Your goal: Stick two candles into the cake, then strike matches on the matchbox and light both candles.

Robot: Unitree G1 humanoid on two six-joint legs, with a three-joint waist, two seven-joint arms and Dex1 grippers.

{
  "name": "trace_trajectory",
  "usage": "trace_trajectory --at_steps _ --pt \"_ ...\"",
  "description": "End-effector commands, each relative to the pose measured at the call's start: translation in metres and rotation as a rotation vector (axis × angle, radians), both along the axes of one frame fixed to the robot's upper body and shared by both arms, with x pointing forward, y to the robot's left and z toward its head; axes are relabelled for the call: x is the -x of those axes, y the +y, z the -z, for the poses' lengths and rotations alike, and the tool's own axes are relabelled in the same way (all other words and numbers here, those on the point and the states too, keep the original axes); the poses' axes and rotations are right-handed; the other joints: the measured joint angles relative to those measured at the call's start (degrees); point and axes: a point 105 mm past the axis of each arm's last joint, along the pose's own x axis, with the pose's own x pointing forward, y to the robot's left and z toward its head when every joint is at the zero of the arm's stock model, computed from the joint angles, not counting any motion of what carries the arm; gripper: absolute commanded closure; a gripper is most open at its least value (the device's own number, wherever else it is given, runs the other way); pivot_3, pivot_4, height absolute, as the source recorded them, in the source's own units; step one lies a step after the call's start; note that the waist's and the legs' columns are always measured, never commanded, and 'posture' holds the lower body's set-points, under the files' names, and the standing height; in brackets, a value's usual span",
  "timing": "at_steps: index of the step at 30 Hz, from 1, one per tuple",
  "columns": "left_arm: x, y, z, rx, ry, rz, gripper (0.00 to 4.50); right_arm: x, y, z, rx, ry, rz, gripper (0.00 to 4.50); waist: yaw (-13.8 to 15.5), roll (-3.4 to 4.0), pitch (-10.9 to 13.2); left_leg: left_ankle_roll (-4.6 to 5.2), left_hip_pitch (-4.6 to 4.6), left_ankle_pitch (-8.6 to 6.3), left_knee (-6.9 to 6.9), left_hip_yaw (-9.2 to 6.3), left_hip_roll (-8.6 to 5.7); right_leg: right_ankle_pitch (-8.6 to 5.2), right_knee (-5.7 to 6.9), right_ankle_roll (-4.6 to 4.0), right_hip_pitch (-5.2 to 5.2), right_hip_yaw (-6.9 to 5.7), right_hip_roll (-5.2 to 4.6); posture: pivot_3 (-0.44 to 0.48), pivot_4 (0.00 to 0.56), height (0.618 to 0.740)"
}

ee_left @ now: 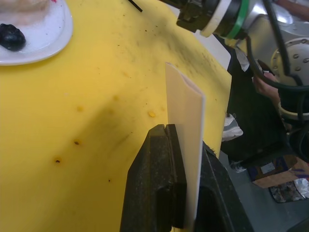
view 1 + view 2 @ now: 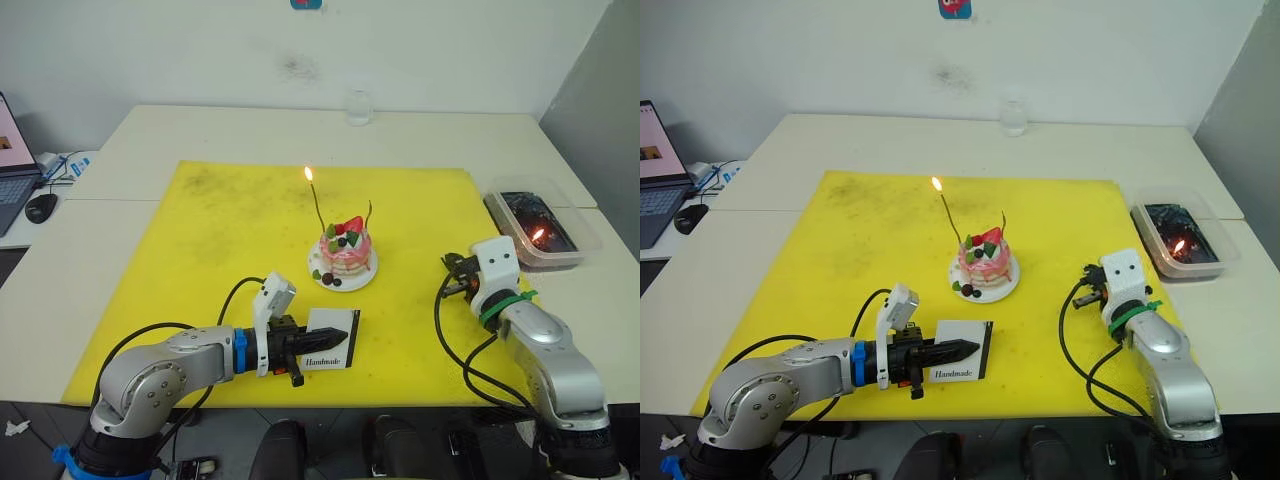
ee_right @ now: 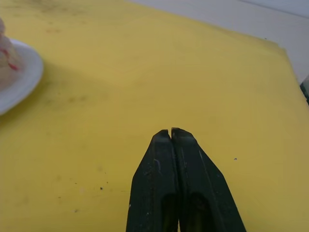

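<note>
Yellow mat [image 2: 200, 260] covers the table centre. Pink-layered cake [image 2: 346, 252] on a white plate sits mid-frame; two candles [image 2: 318, 205] stand in it, the left one burning. White matchbox [image 2: 330, 340], printed "Handmade", lies lower centre, clamped by the left gripper [image 2: 296, 362]. Right gripper [image 3: 171, 133], lower right, has fingers pressed together, empty.

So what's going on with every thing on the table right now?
Left candle: stuck upright in the cake, lit.
Right candle: stuck in the cake, no flame.
Cake: on its white plate, on the yellow mat.
Matchbox: pinched on edge by the left gripper.
Right gripper: shut, holding nothing, above the mat.
Plastic tray: a small flame burning inside.
Glass: upright at the table's far side.
</note>
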Motion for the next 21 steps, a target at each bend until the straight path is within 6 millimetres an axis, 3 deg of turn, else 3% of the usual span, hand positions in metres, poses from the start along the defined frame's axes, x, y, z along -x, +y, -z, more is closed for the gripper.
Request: trace_trajectory --at_steps 1,8,14,21 --pt "0.002 -0.006 -0.01 0.019 -0.04 0.035 4.5 0.012 0.0 -0.017 -0.004 -0.036 -0.018 4.47 0.0 0.0 0.0 0.0 0.0 0.0 0.0 -0.01 0.0 0.0 0.0 0.0 0.0 0.0 0.0 0.0 0.15 0.74" --pt "-0.001 -0.009 -0.01 0.023 -0.041 0.048 4.5 0.007 0.001 -0.005 -0.047 -0.041 0.005 4.47 0.0 0.0 0.0 0.0 0.02 0.0 0.01 -0.01 0.0 0.0 0.0 0.01 0.0 0.0 0.01 0.0 0.15 0.74" --pt "-0.001 -0.007 -0.009 0.016 -0.043 0.046 4.5 -0.006 0.0 0.013 -0.028 -0.032 0.002 2.54 0.0 0.0 0.0 0.0 0.01 0.0 0.0 0.01 -0.02 0.0 -0.01 0.0 0.0 0.01 0.01 0.0 0.15 0.74" --pt "0.0 -0.007 -0.01 0.013 -0.046 0.046 4.5 -0.016 -0.008 0.024 -0.037 -0.019 0.045 2.54 0.0 0.0 0.0 0.0 0.01 0.0 0.0 0.0 -0.01 0.0 0.0 0.0 0.0 0.0 0.02 0.0 0.15 0.74"
